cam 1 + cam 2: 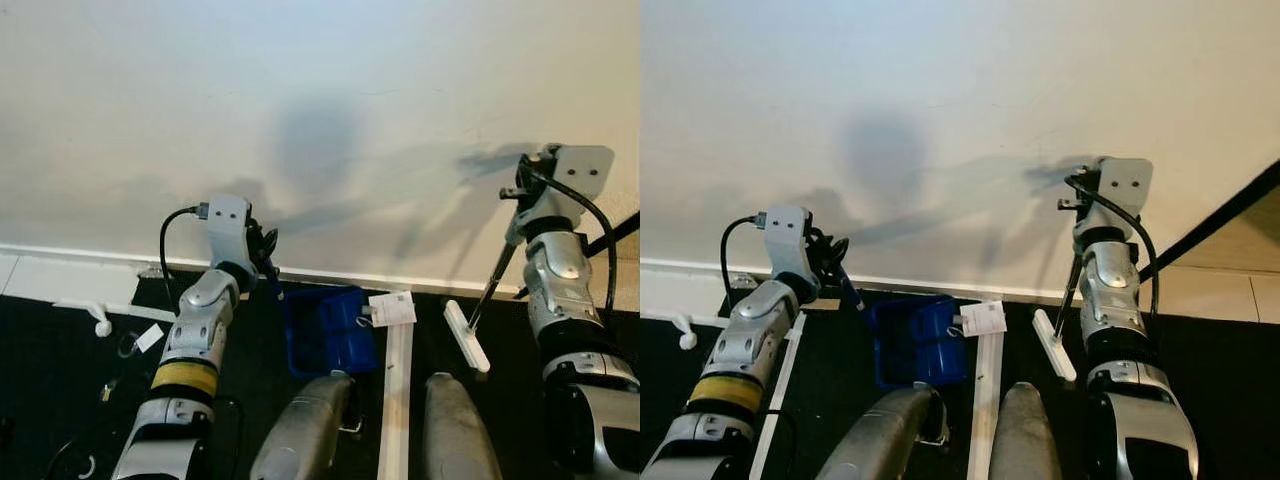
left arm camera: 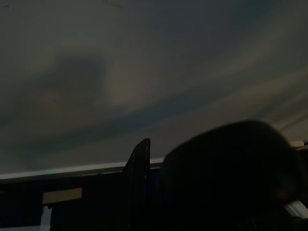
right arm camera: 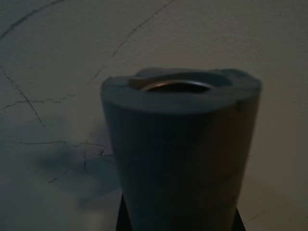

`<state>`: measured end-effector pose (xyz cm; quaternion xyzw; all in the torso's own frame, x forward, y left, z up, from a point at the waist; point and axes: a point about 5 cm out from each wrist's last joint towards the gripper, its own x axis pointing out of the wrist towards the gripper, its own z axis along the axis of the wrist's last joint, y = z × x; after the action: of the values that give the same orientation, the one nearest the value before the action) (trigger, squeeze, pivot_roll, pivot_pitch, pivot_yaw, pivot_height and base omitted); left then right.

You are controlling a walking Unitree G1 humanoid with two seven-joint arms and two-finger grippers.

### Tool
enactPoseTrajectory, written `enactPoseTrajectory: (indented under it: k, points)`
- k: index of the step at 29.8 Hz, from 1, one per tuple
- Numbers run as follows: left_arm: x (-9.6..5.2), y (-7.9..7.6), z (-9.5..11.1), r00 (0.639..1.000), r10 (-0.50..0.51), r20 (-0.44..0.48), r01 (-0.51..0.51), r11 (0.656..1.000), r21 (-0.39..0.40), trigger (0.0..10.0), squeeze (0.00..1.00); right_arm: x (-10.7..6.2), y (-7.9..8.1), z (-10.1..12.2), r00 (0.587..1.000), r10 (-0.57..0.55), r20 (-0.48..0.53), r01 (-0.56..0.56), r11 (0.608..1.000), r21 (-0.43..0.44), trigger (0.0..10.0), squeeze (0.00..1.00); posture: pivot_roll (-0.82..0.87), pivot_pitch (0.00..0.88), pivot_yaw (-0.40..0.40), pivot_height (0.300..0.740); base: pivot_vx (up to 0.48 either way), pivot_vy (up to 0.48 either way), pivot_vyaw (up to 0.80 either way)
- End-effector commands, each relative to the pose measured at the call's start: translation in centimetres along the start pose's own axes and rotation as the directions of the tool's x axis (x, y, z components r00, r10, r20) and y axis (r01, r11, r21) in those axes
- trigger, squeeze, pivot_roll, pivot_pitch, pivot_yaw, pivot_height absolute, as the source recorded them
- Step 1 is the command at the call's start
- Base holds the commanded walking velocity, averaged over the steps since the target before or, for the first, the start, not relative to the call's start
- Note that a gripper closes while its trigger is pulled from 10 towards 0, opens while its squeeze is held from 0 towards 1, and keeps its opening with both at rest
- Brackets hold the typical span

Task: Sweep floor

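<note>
1. Ahead of the robot I see a pale wall (image 1: 320,100) taking up most of both eye views, marked with thin cracks and carrying the shadows of the two raised arms.
2. Below it, a white baseboard (image 1: 70,255) runs along the foot of the wall, and the dark floor (image 1: 50,380) starts there.
3. On that floor, between the arms and close to the baseboard, I see a blue dustpan (image 1: 328,330) with a white tag (image 1: 393,308) at its right edge.
4. Next to the dustpan, a white strip (image 1: 397,400) lies on the floor and runs towards the robot.
5. I have the left gripper (image 1: 262,250) raised in front of the wall, closed on a blue handle (image 1: 274,288) that leads down to the dustpan; the left wrist view is too dark to add detail.
6. I have the right gripper (image 1: 530,190) up high on the right, clamped around the thin dark broom pole (image 1: 492,285), and the right wrist view looks straight at the pole's grey end cap (image 3: 180,149).
7. That pole slants down to a white broom head (image 1: 466,337), which sits low near the floor, right of the white strip.
8. Over at the left, small white scraps (image 1: 148,337) lie on the floor near the baseboard.
</note>
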<state>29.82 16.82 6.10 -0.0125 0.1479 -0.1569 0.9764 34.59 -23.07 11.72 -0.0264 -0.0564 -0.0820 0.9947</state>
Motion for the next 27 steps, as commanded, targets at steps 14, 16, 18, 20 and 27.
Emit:
enactPoseTrajectory:
  k: [14,16,18,20,27]
  points:
    - [-0.5,-1.8,-1.2,0.991,-0.106,-0.076,0.1,0.992,-0.08,10.0,0.0,1.1,8.8,0.5,0.978,0.21,-0.014,-0.199,0.943,0.267,10.0,0.0,0.09,0.248,0.111,0.74,0.0,0.0,0.0]
    - [-0.5,-1.8,-1.1,0.992,-0.106,-0.075,0.1,0.992,-0.08,10.0,0.0,0.9,9.5,0.3,0.97,0.24,-0.025,-0.224,0.932,0.284,10.0,0.0,0.09,0.248,0.111,0.74,0.0,0.0,0.0]
    - [-0.6,-1.9,-1.0,0.992,-0.105,-0.075,0.099,0.992,-0.082,10.0,0.0,0.4,11.2,-0.2,0.947,0.318,-0.046,-0.286,0.901,0.327,10.0,0.0,0.09,0.248,0.111,0.74,0.0,0.0,0.0]
    - [-0.6,-1.9,-1.1,0.991,-0.105,-0.077,0.098,0.992,-0.082,10.0,0.0,0.1,11.9,-0.3,0.931,0.361,-0.051,-0.32,0.877,0.357,10.0,0.0,0.09,0.249,0.103,0.74,0.0,0.0,0.0]
    - [-0.2,-2.6,-1.3,0.989,-0.104,-0.107,0.098,0.993,-0.06,10.0,0.0,-0.7,14.7,-0.2,0.866,0.501,-0.003,-0.43,0.747,0.507,10.0,0.0,0.07,0.241,0.098,0.74,0.0,0.0,0.0]
